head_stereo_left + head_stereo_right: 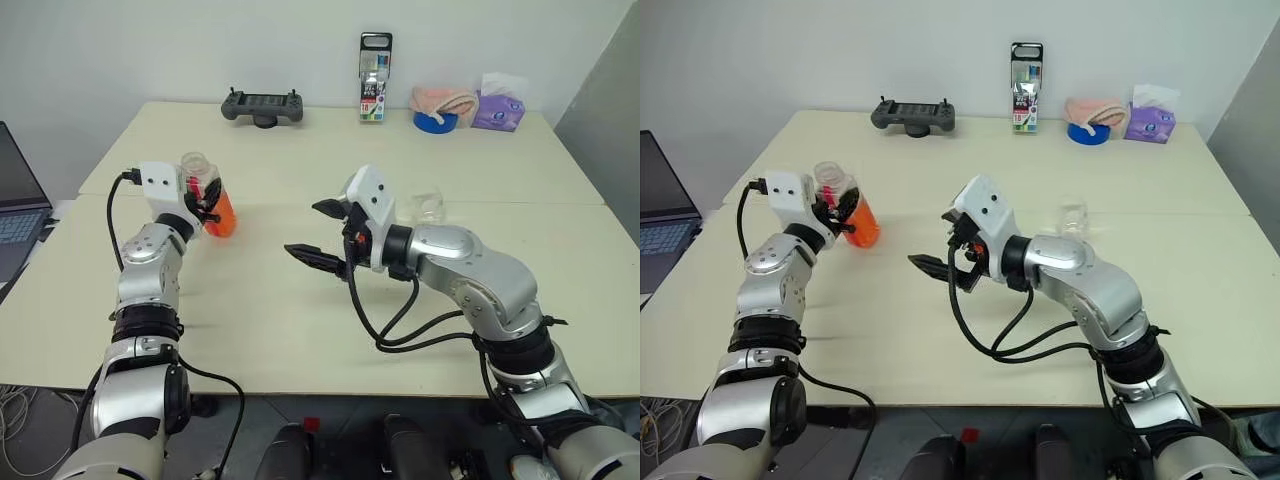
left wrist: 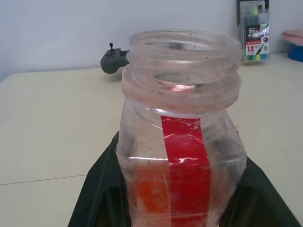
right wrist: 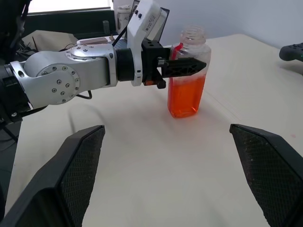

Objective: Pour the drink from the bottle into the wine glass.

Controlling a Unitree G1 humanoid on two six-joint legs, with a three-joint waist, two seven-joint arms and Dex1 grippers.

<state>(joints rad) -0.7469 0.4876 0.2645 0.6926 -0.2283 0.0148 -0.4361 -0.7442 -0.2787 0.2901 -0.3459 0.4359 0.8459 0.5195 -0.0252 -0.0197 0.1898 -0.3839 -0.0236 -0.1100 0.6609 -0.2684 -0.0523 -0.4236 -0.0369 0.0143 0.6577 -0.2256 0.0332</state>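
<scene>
Nearest the camera, at the lower middle of the head views, the right gripper (image 1: 318, 232) is seen with its two black fingers spread wide and nothing between them; it hangs over bare table, pointing toward the left of the frame. Behind its white wrist housing, just right of centre, the wine glass (image 1: 428, 206) is faintly visible on the table (image 1: 300, 340), upright and apparently empty, though its stem and foot cannot be made out.

At the left of the frame the left gripper (image 1: 207, 204) is pressed together on the bottle (image 1: 208, 205), which is pinched at mid-height and held upright. In the left wrist view the bottle's mouth is shown wide open, with no cap on the threads. The drink (image 3: 186, 96) fills roughly the lower half of the bottle, as seen in the right wrist view, where the bottle's base appears at or just above the tabletop; contact cannot be told.

Bottle and glass are well apart, with the right gripper between them.

Along the far edge of the table a game controller (image 1: 262, 106), a marker box (image 1: 375, 78), a roll of blue tape (image 1: 435, 121) and a tissue pack (image 1: 498, 108) are lined up, far from the work.

By this evidence the bottle is judged grasped and uncapped, while carrying it to the glass, tilting and pouring are all left to be done.
</scene>
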